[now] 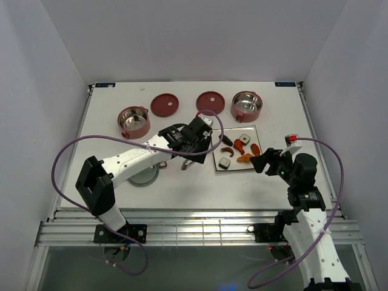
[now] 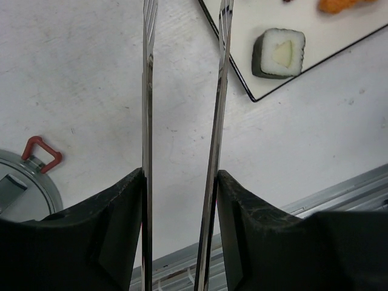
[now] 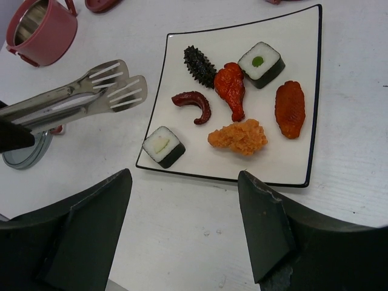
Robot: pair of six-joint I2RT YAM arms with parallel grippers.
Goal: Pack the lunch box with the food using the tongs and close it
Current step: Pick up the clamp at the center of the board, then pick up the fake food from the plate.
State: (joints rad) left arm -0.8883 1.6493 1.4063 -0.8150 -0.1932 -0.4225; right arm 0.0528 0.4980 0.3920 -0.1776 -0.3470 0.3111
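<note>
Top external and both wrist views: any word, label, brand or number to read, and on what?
No text is readable.
The left corner sticker and right corner sticker on the table's far edge: too small to read.
The tongs and the plate: no lettering.

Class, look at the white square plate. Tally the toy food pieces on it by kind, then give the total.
Black-wrapped rolls: 2
Orange nugget: 1
Red drumstick: 1
Reddish-orange oval piece: 1
Dark-red curved piece: 1
Black bumpy piece: 1
Total: 7
</note>
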